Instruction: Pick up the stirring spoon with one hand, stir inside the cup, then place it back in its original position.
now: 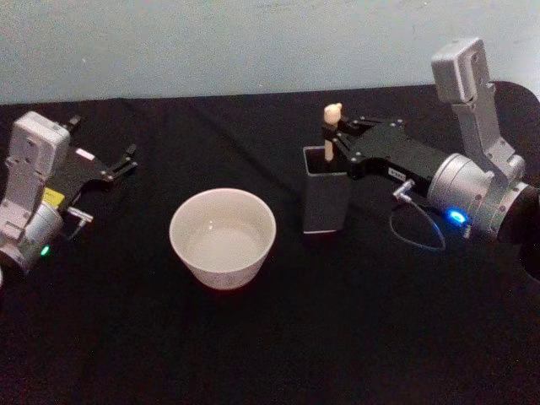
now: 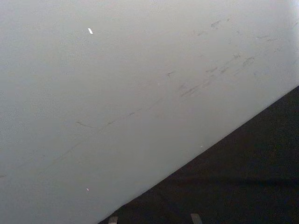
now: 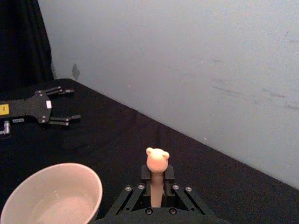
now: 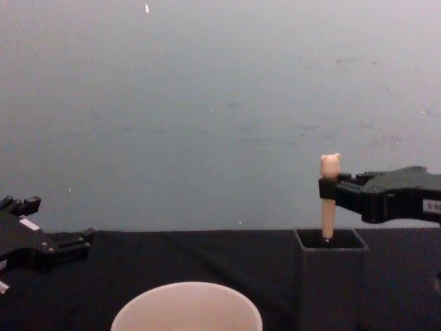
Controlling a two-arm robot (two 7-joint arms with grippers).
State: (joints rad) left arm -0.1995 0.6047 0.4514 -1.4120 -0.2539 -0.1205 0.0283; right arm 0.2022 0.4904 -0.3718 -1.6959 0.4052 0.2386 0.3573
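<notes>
right pincer (image 1: 331, 139) is clamped high on the spoon (image 1: 330, 126) handle in the holder (image 1: 325, 198), it looks light, stiff and a bit slick, left pincer (image 1: 126, 160) sits open and idle

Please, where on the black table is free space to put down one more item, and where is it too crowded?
The bare black table in front of the cup and the holder is the widest free patch. The strip between the left gripper and the cup is also free. It is crowded at the holder, where the right gripper grips the stirring spoon.
</notes>
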